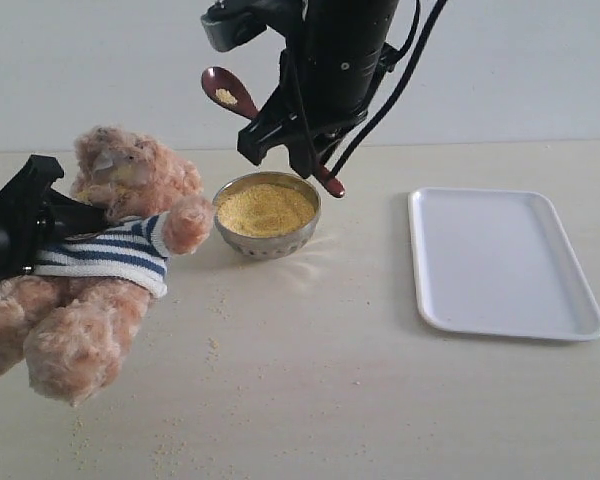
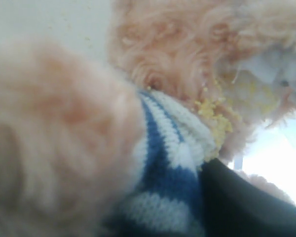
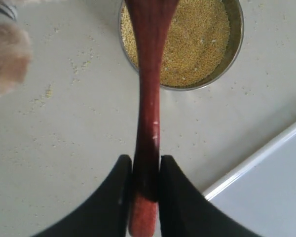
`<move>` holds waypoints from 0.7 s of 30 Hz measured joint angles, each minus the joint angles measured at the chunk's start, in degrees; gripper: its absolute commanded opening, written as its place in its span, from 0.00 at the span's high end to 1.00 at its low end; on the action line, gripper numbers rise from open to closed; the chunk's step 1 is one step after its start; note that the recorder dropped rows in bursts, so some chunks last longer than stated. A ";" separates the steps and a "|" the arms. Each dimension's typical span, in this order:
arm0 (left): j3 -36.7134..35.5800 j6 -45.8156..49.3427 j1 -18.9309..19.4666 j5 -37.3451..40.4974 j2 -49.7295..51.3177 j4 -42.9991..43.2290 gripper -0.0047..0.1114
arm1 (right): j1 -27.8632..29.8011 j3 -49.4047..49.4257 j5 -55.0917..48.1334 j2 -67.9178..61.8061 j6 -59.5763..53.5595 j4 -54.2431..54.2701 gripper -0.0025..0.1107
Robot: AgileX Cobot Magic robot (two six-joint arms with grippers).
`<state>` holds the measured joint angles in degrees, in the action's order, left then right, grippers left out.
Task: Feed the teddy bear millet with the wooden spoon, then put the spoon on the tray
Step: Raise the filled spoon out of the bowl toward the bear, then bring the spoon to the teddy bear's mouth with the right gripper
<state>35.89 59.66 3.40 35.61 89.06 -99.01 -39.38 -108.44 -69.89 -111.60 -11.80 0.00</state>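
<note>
Holding slim, glossy dark red-brown wooden spoon [image 3: 148, 98] by thin handle nr end: right hand [image 3: 146, 168], clamped narrow. Oval bowl carries a little yellow millet [image 1: 225, 97], raised over round shiny metal bowl [image 1: 270, 245]. Fluffy light-brown teddy bear [image 1: 130, 180], navy/white striped knit shirt, tilted, gripped by left hand [image 1: 65, 195]. Flat white plastic tray [image 1: 500, 260] apart on pale tabletop [image 1: 330, 380].

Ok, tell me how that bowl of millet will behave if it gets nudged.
The metal bowl looks shiny and round-bottomed, so it would probably slide or rock easily. The millet is heaped near the rim, so a bump likely spills more grains onto the table.
</note>
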 measured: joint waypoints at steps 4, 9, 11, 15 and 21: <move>0.00 -0.43 0.00 0.09 0.00 0.00 0.92 | 0.00 0.00 0.00 1.34 0.78 1.67 0.98; 0.00 -0.43 0.00 0.14 0.00 0.00 0.92 | 0.00 1.35 -0.04 2.89 1.00 6.58 0.98; 0.00 -0.43 0.00 0.14 0.00 0.00 0.92 | -0.22 3.15 -0.04 3.76 0.90 7.21 0.98; 0.00 -0.43 0.00 0.37 0.00 0.00 0.92 | -0.91 8.23 -0.04 5.34 0.59 7.56 0.98; 0.00 -0.47 0.00 0.63 0.00 0.00 0.92 | -1.17 11.71 -0.27 5.57 0.59 7.45 0.98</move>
<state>35.89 59.19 3.40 36.24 89.06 -99.01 -40.55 -96.72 -70.16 -106.03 -11.21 7.45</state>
